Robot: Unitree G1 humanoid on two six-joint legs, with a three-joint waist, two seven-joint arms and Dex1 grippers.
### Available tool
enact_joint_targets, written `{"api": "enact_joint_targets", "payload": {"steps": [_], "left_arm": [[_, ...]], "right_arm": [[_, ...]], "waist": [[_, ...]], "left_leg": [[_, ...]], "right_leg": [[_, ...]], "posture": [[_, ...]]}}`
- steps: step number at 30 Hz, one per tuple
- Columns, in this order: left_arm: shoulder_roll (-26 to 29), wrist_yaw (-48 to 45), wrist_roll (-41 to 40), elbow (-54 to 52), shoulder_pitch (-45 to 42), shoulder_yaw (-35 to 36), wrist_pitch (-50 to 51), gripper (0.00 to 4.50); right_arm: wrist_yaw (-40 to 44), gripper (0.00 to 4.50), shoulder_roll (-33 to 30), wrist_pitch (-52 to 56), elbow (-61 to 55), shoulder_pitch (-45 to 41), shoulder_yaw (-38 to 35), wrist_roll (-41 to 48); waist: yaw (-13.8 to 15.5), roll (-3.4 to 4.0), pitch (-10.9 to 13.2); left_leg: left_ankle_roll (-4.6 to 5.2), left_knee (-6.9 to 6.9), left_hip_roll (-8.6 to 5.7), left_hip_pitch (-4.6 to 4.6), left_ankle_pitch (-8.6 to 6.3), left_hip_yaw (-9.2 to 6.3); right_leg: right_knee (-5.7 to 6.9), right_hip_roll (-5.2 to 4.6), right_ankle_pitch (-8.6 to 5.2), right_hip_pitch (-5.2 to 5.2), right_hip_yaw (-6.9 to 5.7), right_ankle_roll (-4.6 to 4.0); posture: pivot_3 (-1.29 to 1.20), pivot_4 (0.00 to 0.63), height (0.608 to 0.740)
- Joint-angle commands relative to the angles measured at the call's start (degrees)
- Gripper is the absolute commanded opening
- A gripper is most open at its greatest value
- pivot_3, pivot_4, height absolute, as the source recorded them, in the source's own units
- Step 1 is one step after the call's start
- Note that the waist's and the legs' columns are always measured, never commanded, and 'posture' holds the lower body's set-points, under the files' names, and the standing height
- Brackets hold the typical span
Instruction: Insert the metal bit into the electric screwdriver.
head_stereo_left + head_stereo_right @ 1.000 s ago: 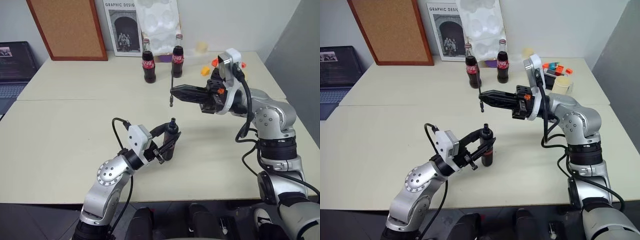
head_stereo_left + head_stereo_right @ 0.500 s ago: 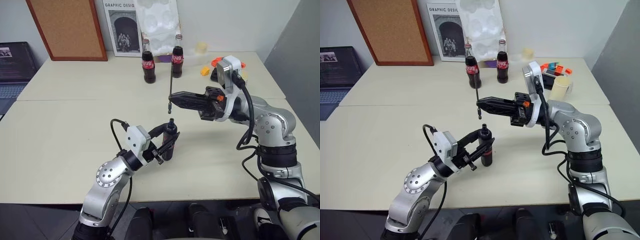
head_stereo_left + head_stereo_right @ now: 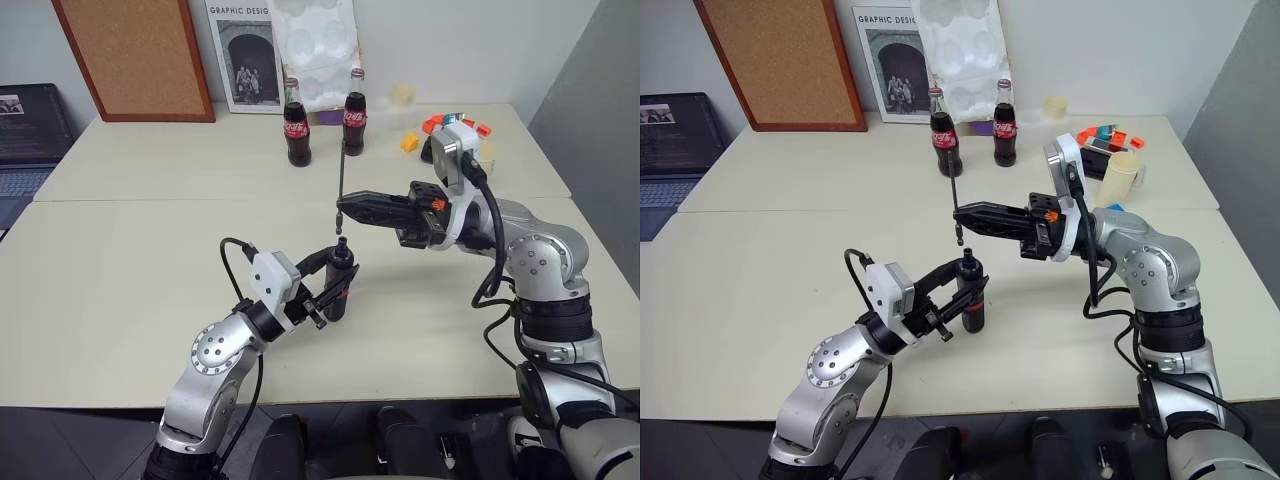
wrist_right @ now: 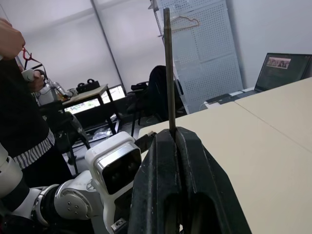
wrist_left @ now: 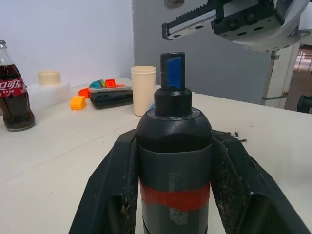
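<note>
Gripping thin grey metal bit [image 3: 341, 190], right pincer [image 3: 342, 208]; left pincer [image 3: 335, 283] clamps red-banded black electric screwdriver [image 3: 338, 285].

metal bit [image 3: 341, 190] above electric screwdriver [image 3: 338, 283], table [image 3: 130, 260] centre | cola bottles [image 3: 297, 128] far behind | laptop [image 3: 28, 135] far left

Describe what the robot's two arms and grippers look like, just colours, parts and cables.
Both arms are silver-grey metal with rounded joints and black segments. Each wrist carries a white camera box with a loose black cable looping back along the arm. The left gripper and right gripper each have two black fingers; the right gripper has a small orange part near its base.
</note>
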Motion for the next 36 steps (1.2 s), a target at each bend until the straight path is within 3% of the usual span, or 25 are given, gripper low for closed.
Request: {"api": "enact_joint_targets", "payload": {"steps": [1, 22, 36], "left_arm": [[0.40, 0.59, 0.59, -1.02, -0.01, 0.55, -0.53, 1.67], [0.36, 0.71, 0.59, -0.63, -0.92, 0.79, -0.41, 1.67], [1.01, 0.14, 0.67, -0.47, -0.81, 0.77, -0.73, 1.67]], "right_arm": [[1.19, 0.02, -0.79, -1.87, 0.24, 0.25, -0.01, -0.82], [3.02, 0.02, -2.01, -3.90, 0.55, 1.93, 1.63, -2.40], [10.33, 0.02, -5.10, -8.85, 2.59, 1.24, 5.94, -6.93]], "waist": [[0.00, 0.00, 0.00], [-0.01, 0.00, 0.00], [-0.04, 0.00, 0.00]], "left_leg": [[0.00, 0.00, 0.00, 0.00, 0.00, 0.00], [0.00, 0.00, 0.00, 0.01, 0.00, 0.00], [0.00, 0.00, 0.00, 0.23, 0.00, 0.01]], "right_leg": [[0.00, 0.00, 0.00, 0.00, 0.00, 0.00], [0.01, 0.00, 0.00, 0.00, 0.00, 0.00], [-0.01, 0.00, -0.02, 0.20, 0.01, -0.03]], "posture": [[0.00, 0.150, 0.740], [0.00, 0.150, 0.740], [0.00, 0.150, 0.740]]}}
